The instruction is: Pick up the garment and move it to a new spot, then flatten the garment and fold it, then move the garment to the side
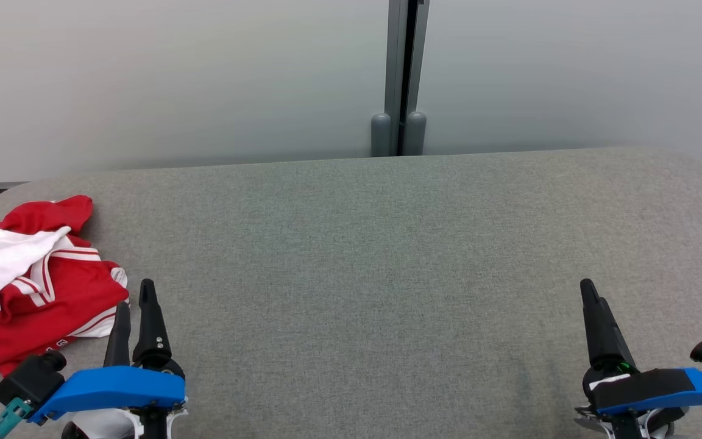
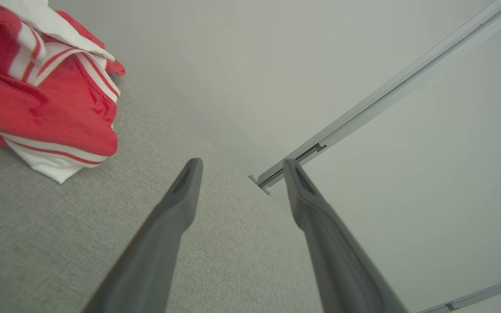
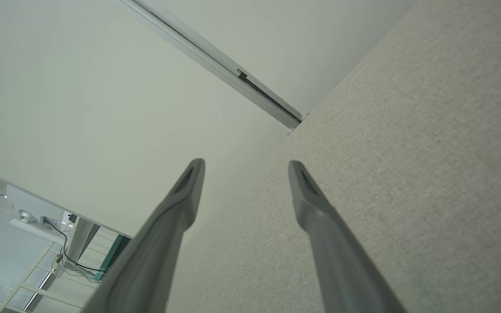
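1. The left gripper (image 1: 134,296) stands released: in the left wrist view its two dark fingers (image 2: 176,208) are spread wide, with bare grey cloth between them.
2. The garment (image 1: 28,286), red with white stripes and a white lining turned out on top, lies in a crumpled heap just to the left of this gripper and a little ahead of its wrist.
3. In the left wrist view the garment (image 2: 46,100) sits up and to the left of the left gripper (image 2: 242,163). Its white hem corner is nearest the left finger, with a strip of grey surface (image 2: 102,226) between them, so they are apart.
4. The right gripper (image 1: 592,299) is also released. The right wrist view shows the right gripper (image 3: 244,163) with jaws wide and nothing held.
5. From the right gripper the garment is well apart, far to its left across the grey surface (image 1: 357,274), beyond the left gripper.
6. Both grippers point toward the pale wall panels (image 1: 174,79) behind the surface.
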{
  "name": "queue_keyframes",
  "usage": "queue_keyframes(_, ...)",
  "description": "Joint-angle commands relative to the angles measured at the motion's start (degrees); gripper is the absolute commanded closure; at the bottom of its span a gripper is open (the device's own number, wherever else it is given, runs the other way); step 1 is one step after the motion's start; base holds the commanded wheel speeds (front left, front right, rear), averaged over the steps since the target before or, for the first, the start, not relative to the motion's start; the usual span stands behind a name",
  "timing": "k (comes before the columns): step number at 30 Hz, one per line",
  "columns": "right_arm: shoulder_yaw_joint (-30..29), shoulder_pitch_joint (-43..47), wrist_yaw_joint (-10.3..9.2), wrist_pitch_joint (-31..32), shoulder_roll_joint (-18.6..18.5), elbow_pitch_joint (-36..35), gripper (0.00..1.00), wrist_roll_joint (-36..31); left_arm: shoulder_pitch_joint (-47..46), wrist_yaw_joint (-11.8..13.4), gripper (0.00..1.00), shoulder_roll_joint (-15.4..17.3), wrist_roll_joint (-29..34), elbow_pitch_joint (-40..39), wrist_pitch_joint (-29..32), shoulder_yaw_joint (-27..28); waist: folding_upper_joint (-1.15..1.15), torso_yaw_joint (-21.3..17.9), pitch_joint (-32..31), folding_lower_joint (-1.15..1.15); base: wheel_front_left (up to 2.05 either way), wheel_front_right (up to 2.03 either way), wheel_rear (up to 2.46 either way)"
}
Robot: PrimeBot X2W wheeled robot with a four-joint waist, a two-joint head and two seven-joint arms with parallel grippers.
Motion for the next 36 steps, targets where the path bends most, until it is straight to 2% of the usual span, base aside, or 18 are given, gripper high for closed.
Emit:
queue_keyframes(1, 0.22, -0.03, 0.08, -0.64, -0.35, -0.86, 0.00, -2.01, -0.62, 0.24, 0.00, 0.43, 2.32, -0.59, -0.61, -0.37, 0.00, 0.04, -0.02, 0.00, 0.00, 0.00, 0.00)
queue_keyframes(21, 1.76, 0.31, 0.11, -3.87, -0.42, 0.26, 0.00, -15.90, 0.03, 1.57, 0.00, 0.47, 17.29, 0.46, -3.82, -2.21, 0.00, 0.40, -0.32, 0.00, 0.00, 0.00, 0.00)
queue_keyframes(36, 2.67, 0.76, 0.13, -6.09, -0.46, 1.55, 0.00, -25.06, 0.35, 2.38, 0.00, 0.50, 26.23, 2.37, -6.04, -2.97, 0.00, 0.72, -0.56, 0.00, 0.00, 0.00, 0.00)
